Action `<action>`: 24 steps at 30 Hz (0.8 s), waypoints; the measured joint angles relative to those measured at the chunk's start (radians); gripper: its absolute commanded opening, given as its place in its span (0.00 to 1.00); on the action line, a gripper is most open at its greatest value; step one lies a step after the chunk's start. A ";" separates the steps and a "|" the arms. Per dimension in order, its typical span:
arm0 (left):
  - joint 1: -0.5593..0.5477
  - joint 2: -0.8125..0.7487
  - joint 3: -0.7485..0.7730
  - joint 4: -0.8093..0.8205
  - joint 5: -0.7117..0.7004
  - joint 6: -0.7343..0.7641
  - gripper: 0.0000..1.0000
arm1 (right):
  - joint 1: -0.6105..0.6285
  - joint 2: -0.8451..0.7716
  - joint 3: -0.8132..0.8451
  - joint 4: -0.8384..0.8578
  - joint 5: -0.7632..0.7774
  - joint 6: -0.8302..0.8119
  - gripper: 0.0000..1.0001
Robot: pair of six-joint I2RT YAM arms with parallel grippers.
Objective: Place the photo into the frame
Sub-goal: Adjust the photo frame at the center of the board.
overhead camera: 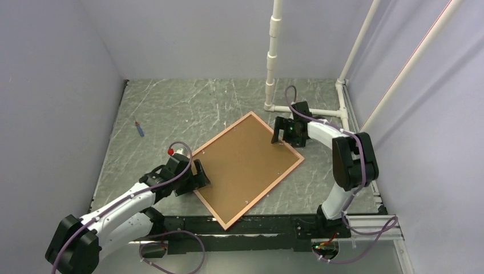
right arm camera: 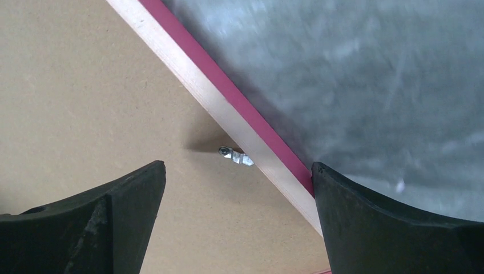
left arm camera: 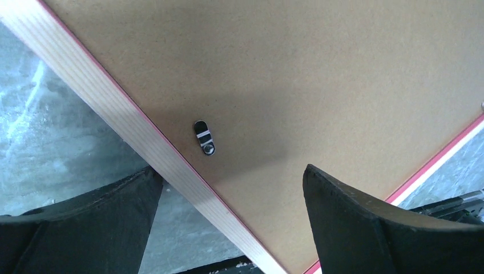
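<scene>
the frame (overhead camera: 221,133) lay back-up, long axis near-left to far-right, backing board (overhead camera: 246,165) in it and no photo in view; the left gripper (overhead camera: 197,177) straddled its near-left rim, the right gripper (overhead camera: 279,132) its far-right rim, both spread wide and holding nothing.

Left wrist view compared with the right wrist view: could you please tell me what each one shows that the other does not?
Only the left wrist view shows a black turn clip on the backing board, and two edges of the frame running toward a near corner. Only the right wrist view shows a small silver clip beside the frame's rail, whose outer face looks dark red there. Both show the brown board, a pale rail, the grey marbled table, and an open tool, the left tool and the right tool, straddling the rail.
</scene>
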State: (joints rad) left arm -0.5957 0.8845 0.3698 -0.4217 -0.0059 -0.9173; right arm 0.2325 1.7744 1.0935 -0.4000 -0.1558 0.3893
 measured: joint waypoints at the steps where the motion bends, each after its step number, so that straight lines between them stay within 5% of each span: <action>1: 0.005 0.013 0.006 0.000 0.005 0.006 0.97 | -0.003 -0.028 -0.034 0.011 -0.006 -0.002 1.00; 14: 0.042 0.244 0.146 0.006 -0.006 0.165 0.97 | -0.016 -0.619 -0.543 -0.050 -0.010 0.093 1.00; 24: 0.087 0.550 0.389 -0.005 -0.030 0.279 0.97 | -0.010 -0.670 -0.591 -0.071 0.020 0.180 1.00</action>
State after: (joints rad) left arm -0.5087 1.4342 0.7586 -0.4267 -0.0357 -0.6380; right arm 0.2222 1.1046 0.5026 -0.4709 -0.1360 0.5697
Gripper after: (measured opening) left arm 0.968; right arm 0.994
